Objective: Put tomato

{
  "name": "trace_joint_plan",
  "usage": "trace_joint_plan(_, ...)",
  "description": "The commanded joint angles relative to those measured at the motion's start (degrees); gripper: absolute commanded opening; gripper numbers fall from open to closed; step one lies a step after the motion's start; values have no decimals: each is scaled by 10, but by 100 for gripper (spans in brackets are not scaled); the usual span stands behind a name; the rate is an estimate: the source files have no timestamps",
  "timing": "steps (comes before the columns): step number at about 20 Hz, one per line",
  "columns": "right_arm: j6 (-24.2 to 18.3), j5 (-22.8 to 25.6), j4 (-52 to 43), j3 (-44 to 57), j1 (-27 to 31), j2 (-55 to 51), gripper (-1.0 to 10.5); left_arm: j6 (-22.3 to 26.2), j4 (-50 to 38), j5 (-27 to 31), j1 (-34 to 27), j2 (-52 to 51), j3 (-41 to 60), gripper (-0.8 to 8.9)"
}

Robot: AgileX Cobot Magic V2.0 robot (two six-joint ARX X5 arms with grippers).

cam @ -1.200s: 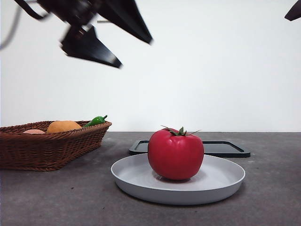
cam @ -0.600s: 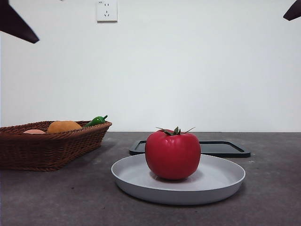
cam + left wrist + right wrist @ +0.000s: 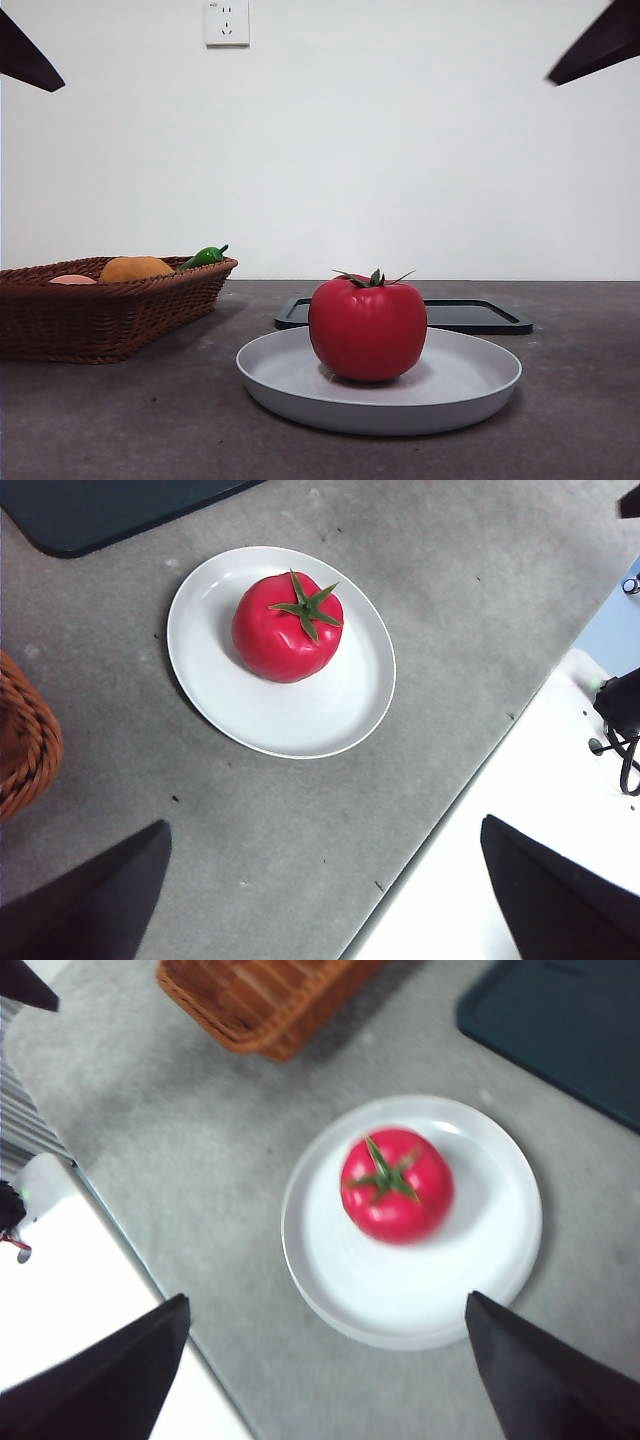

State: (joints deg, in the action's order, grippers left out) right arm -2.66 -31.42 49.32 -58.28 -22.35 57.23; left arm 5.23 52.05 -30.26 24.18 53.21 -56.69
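The tomato [image 3: 367,330] sits on the white plate [image 3: 470,385], wicker basket [image 3: 100,310] at nine o'clock; both tools, left [image 3: 325,895] and right [image 3: 325,1375], hang high, jaws apart, empty.

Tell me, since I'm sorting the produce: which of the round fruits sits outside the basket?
The red tomato, alone on the white plate. The orange fruit lies inside the wicker basket beside the green pepper.

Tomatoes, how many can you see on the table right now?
1. The tomato sits upright on the white plate, off-centre. The wicker basket holds other produce, so something may be hidden inside it.
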Motion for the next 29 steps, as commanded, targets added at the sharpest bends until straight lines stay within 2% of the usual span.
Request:
trace_joint_plan(1, 8, 0, -36, -11, -23, 39, 443, 7, -6, -3, 3, 3, -9, 495)
trace_joint_plan(3, 8, 5, -70, -11, -42, 78, 443, 7, -6, -3, 3, 3, -9, 495)
trace_joint_plan(7, 7, 63, -138, -11, -74, 161, 497, 7, -7, -3, 3, 3, -9, 495)
trace_joint_plan(12, 7, 96, -201, -11, -94, 242, 497, 7, -7, -3, 3, 3, -9, 495)
trace_joint_plan(16, 8, 104, -227, -11, -108, 287, 507, 8, -7, -3, 3, 3, -9, 495)
trace_joint_plan(19, 9, 110, -242, -11, -122, 311, 577, 8, -8, -3, 3, 3, -9, 495)
trace_joint_plan(23, 9, 152, -253, -11, -133, 336, 577, 7, -8, -3, 3, 3, -9, 495)
trace_joint_plan(29, 10, 152, -271, -11, -136, 369, 577, 7, -9, -3, 3, 3, -9, 495)
